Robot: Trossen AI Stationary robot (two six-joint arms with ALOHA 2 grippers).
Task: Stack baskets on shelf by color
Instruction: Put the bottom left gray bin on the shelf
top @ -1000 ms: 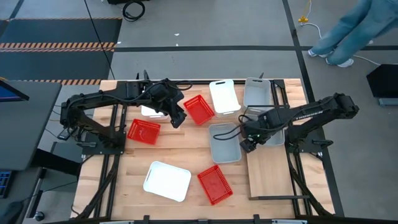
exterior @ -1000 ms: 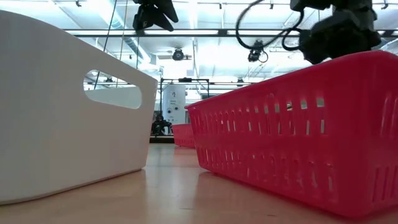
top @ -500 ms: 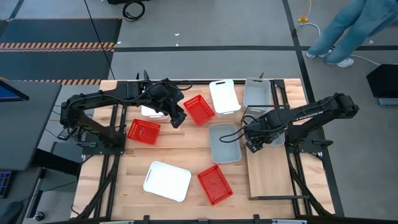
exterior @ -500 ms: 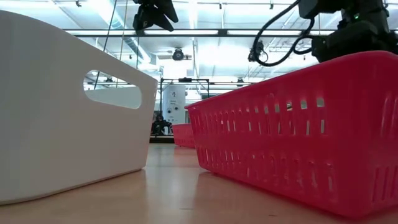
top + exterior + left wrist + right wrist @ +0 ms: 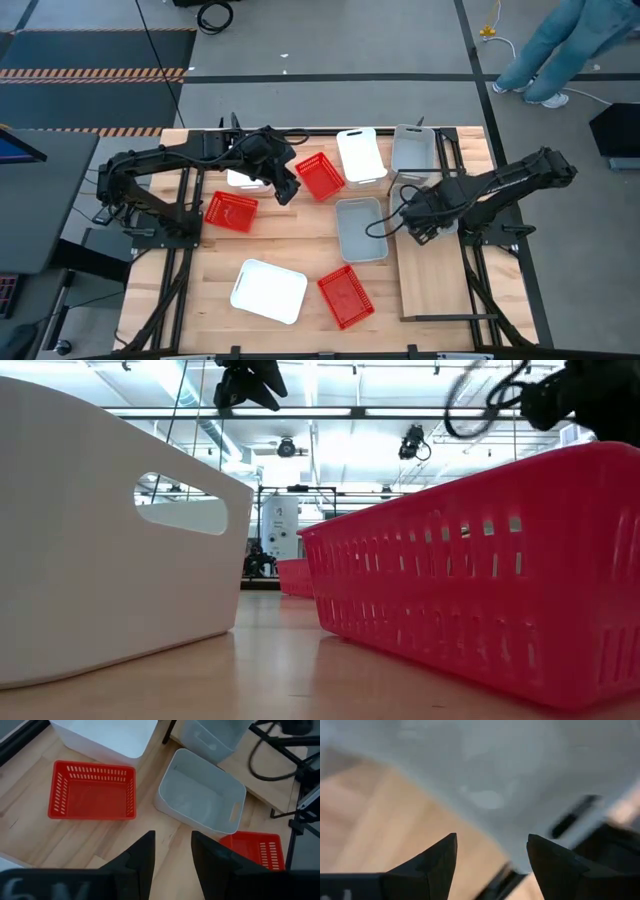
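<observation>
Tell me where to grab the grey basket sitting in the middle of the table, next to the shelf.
Grip a long-side wall of the grey basket at the rim, coming straight down from above. It sits upright and open with thin walls, so one finger can probably slip inside and one outside. The right hand hangs open just beside its shelf-side wall, making that edge the likeliest pick.

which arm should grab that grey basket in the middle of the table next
Probably the right. The right gripper hangs open beside the grey basket, next to the shelf. The left gripper hovers open farther off, by a red basket.
</observation>
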